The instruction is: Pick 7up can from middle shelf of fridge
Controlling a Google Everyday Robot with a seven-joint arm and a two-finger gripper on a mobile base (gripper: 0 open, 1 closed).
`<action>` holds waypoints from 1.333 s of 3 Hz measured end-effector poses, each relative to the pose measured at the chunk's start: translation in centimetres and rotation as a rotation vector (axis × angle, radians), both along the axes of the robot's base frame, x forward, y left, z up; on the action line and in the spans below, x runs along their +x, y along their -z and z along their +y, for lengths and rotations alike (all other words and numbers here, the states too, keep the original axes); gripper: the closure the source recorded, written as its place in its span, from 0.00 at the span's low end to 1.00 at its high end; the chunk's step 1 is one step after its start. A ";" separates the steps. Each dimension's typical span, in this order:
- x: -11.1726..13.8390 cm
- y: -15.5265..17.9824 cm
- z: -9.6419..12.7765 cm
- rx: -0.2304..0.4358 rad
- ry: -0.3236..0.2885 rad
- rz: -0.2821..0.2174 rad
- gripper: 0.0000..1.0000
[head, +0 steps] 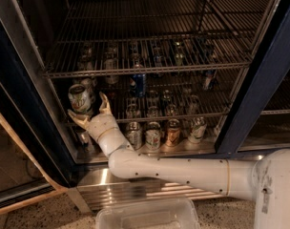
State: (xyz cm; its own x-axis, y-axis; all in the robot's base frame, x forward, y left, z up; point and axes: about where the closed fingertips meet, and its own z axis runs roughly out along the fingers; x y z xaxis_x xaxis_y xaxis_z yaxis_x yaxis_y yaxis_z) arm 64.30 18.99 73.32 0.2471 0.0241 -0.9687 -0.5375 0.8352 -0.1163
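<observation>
We see the fridge open, a blue can at the back of the middle shelf and a row of cans on the floor below. The upper rack hangs low over the reach. A clear bin sits on the ground in front. The 7up can stands at the shelf's left end, slightly tilted. The gripper is right at it, fingers spread apart, not clenched, with the can between them and nearer the left one.

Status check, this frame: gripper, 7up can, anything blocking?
Gripper low at left inside fridge, fingers open around 7up can. Can not clamped. Blue can off to the right, not blocking.
</observation>
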 end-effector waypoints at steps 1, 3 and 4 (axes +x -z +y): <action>0.5 -0.2 0.3 0.017 -0.011 0.017 0.26; 1.6 -1.0 1.4 -0.001 -0.020 0.050 0.42; 2.2 -0.8 1.7 0.006 -0.017 0.065 0.64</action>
State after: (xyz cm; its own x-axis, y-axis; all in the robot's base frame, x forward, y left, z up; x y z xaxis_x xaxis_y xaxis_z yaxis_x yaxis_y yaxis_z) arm 66.51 20.69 74.11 0.1830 0.0337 -0.9825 -0.5581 0.8263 -0.0756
